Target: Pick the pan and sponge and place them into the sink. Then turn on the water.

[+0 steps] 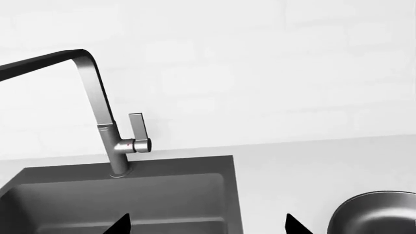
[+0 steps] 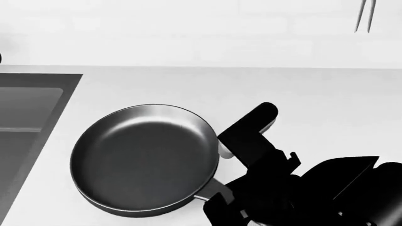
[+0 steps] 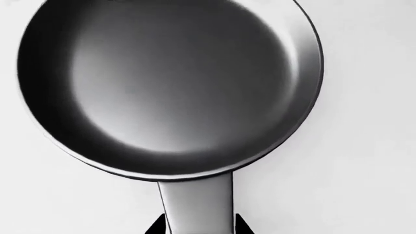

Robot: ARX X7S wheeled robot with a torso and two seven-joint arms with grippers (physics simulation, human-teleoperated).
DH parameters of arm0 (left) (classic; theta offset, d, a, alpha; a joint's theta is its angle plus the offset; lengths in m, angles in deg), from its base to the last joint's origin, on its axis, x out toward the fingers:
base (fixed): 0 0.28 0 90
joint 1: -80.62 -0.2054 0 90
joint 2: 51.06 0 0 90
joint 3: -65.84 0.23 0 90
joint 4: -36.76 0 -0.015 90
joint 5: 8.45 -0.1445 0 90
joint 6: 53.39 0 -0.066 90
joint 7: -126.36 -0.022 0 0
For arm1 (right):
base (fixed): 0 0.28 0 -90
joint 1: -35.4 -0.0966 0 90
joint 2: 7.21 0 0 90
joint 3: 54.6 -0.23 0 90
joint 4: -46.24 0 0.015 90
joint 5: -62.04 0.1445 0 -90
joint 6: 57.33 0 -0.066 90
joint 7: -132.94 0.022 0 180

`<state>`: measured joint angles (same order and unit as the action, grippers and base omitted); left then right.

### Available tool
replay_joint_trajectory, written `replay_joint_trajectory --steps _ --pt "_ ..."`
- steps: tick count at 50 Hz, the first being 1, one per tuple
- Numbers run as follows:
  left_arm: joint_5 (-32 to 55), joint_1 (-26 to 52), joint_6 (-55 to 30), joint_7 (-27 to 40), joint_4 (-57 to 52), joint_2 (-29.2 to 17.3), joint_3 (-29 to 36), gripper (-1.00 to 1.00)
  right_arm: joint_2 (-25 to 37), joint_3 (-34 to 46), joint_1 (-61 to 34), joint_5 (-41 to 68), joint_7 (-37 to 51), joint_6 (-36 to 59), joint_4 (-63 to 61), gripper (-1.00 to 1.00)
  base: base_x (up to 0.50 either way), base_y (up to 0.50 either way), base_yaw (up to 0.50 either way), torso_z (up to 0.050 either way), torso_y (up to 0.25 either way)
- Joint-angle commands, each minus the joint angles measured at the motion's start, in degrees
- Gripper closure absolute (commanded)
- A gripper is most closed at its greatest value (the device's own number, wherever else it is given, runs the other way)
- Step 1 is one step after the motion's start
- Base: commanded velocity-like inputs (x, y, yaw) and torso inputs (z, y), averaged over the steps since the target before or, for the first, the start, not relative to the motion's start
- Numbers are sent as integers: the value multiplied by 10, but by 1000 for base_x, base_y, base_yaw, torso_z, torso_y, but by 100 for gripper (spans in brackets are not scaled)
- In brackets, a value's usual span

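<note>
right jaws at the pan handle, left arm up by the sink

the pan (image 2: 146, 157) sits flat on the pale desk (image 2: 301, 89), just right of the sink (image 2: 25, 113) in the head view, w/ its handle running back toward the robot. pan is empty, dark grey inside w/ a lighter rim.

right gripper (image 3: 197, 225): in the right wrist view the two dark fingertips (image 3: 156, 226) show either side of the handle where it leaves the pan bowl, so the jaws straddle it closely. whether they actually press on it or just flank it, can't tell; tips are mostly cut off by the frame edge. in the head view the right arm is a black mass at the near right of the pan, one long black part lying just beside the pan rim.

left gripper (image 1: 208, 225): left wrist view shows only the two fingertip points, well apart w/ nothing btwn them, so jaws are released. it looks over the sink's right rear corner. the faucet (image 1: 104, 112) stands upright at the back rim of the basin, spout reaching away over the basin, side lever (image 1: 137, 130) pointing up. a slice of the pan rim shows on the desk beside the sink in that view.

white tiled wall (image 1: 273, 68) behind the desk. two thin metal prongs (image 2: 364, 16) hang against it at the far right of the head view.
</note>
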<state>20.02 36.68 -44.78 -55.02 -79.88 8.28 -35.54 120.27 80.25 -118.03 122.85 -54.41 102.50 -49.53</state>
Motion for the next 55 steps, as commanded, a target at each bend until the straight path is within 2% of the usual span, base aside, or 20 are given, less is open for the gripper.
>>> replay_joint_trajectory --steps 1,5,8,14,22,26,28,35,45,46,55 --pt "-7 0 0 4 -1 5 -2 -100 12 -82 1 50 61 7 -30 100 0 0 0 0 0" --pt "-5 5 -3 6 -3 6 -1 -100 18 -127 -8 88 107 17 -32 100 0 0 0 0 2" --pt "-3 1 0 3 -2 2 -2 -100 36 -136 -18 68 128 5 -56 100 0 0 0 0 0" --pt "-3 6 1 4 1 -1 3 -100 62 -172 -13 114 187 35 -77 100 0 0 0 0 2" --pt "0 12 4 0 6 -8 4 -100 122 -243 -22 230 296 90 -95 100 0 0 0 0 1" --pt "0 5 12 0 11 -9 1 -100 156 -306 5 310 395 62 -83 100 0 0 0 0 3" --pt "1 4 12 1 9 -5 0 -100 172 -325 16 322 414 50 -89 100 0 0 0 0 5" --pt "7 4 8 1 10 -1 -9 -100 203 -355 49 348 437 31 -107 100 0 0 0 0 2" --pt "10 4 2 10 2 2 -8 -100 220 -366 84 310 393 14 -134 100 0 0 0 0 1" --pt "10 4 4 8 3 0 -8 -100 221 -382 95 279 355 -13 -156 100 0 0 0 0 0" --pt "10 -10 16 4 11 -5 -13 -100 227 -366 88 284 356 4 -155 100 2 38 0 2 2"
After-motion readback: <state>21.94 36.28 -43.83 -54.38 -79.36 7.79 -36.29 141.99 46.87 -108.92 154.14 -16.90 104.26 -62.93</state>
